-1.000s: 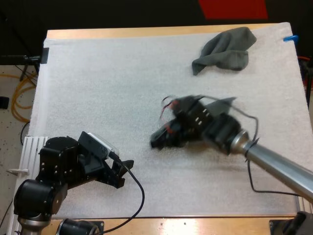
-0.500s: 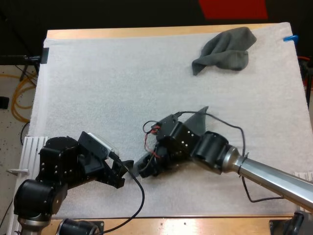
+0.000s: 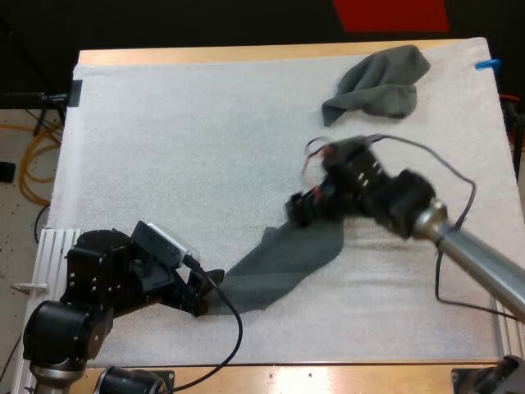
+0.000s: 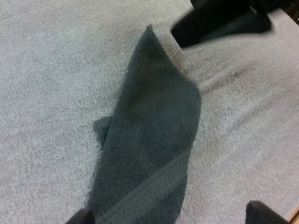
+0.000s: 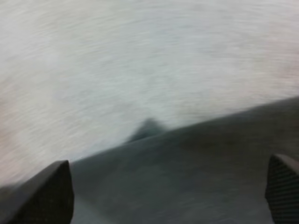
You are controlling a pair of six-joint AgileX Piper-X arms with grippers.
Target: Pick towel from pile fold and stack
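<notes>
The fingers [image 5: 52,189] of the right gripper [image 3: 299,209] stood wide apart, grasping nothing, with the far end of the spread towel [image 3: 279,263] lying flat on the mat [image 3: 180,148] well below and between them. The left gripper [image 3: 209,283] was released as well. One of its fingers [image 4: 264,213] stood well clear of the cloth, while the other was high above the edge of the towel's near end. From there the towel ran away from the left fingers as a long slanted strip, ending in a point below the right fingertips. The crumpled towel [image 3: 379,80] lay well beyond the right fingers, untouched.

The main risk, as I judged it, was a crooked fold. The strip lay askew between the two grippers, and a small flap poked out at its side. I could not tell how many layers it held. Because the left fingers were off-centre high above the near end, lowering and closing them there might have bunched the cloth or caught a single layer. The right fingertips hung well above the far corner, so a sideways move would not have snagged it or dragged the towel out of line.
</notes>
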